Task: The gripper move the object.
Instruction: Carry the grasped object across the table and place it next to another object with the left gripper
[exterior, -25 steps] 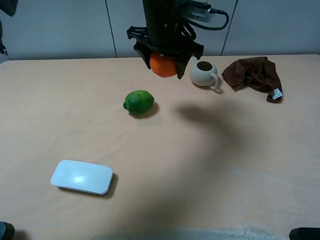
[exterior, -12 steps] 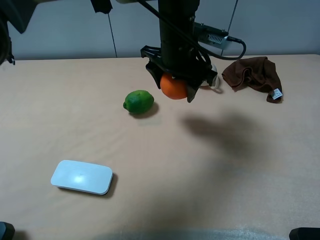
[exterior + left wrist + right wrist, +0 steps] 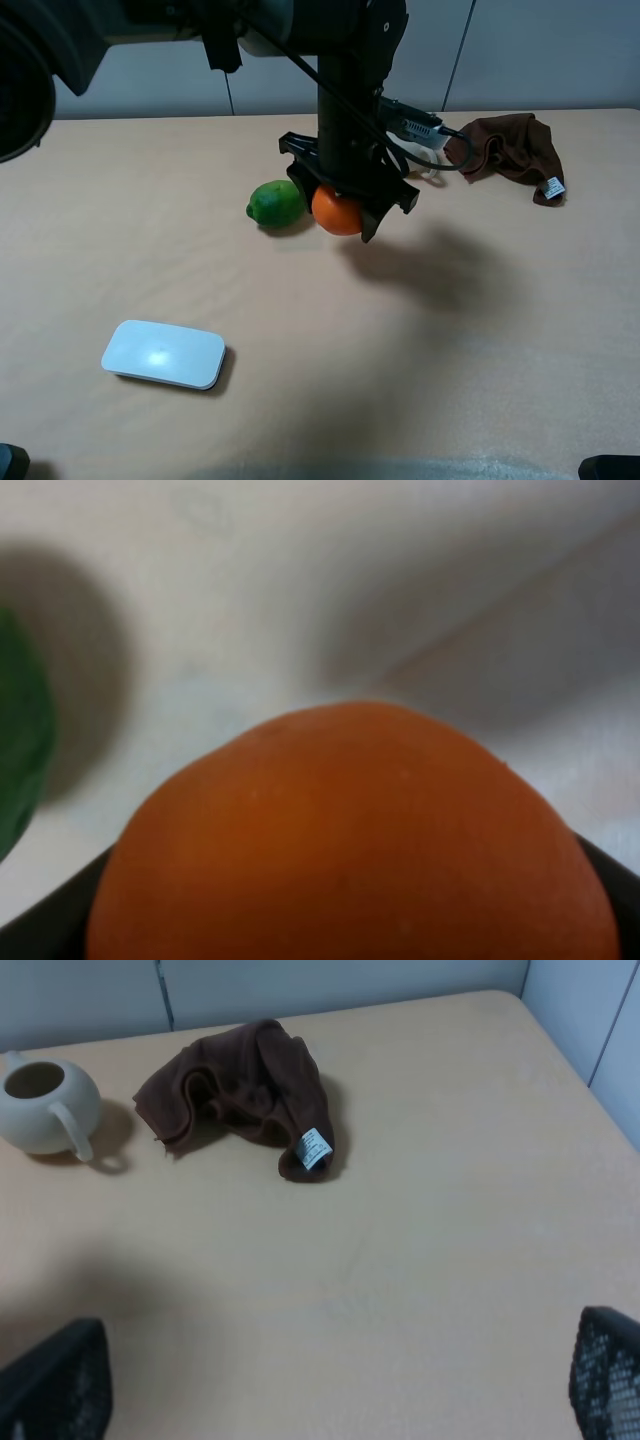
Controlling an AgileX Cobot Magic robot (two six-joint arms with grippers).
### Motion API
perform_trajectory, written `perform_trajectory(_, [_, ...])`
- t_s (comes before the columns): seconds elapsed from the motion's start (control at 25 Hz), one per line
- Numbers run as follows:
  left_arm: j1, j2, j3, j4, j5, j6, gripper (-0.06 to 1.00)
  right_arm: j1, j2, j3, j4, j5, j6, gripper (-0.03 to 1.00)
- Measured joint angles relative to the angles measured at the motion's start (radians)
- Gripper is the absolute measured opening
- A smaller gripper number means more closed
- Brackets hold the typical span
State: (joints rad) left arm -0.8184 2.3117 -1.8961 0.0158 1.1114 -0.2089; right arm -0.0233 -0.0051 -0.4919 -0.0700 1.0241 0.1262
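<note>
My left gripper (image 3: 341, 203), a black claw on a thick black arm, is shut on the round orange fruit (image 3: 336, 212). It holds the fruit low over the table, just right of the green lime (image 3: 274, 203) and close to it. In the left wrist view the orange (image 3: 350, 840) fills the lower frame and the lime's edge (image 3: 15, 750) shows beside it. My right gripper (image 3: 330, 1388) is open and empty, its fingertips (image 3: 55, 1385) wide apart over bare table.
A cream teapot (image 3: 40, 1095) stands at the back, mostly hidden behind the left arm in the exterior view. A crumpled brown cloth (image 3: 510, 148) lies at the back right. A flat white box (image 3: 163, 354) lies at the front left.
My left gripper has carried the orange down and toward the front, from beside the teapot to right beside the lime.
</note>
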Motion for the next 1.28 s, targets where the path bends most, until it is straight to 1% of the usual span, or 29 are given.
perform_trajectory(0.56, [0.0, 0.094, 0.015, -0.004, -0.104, 0.01, 0.74, 0.0, 0.0, 0.0, 0.002, 0.0, 0.0, 0.69])
perform_trajectory(0.68, [0.0, 0.107, 0.015, -0.016, -0.107, 0.011, 0.74, 0.0, 0.0, 0.0, 0.004, 0.0, 0.0, 0.69])
perform_trajectory(1.28, [0.0, 0.11, 0.016, -0.016, -0.108, 0.011, 0.75, 0.0, 0.0, 0.0, 0.005, -0.001, 0.0, 0.69])
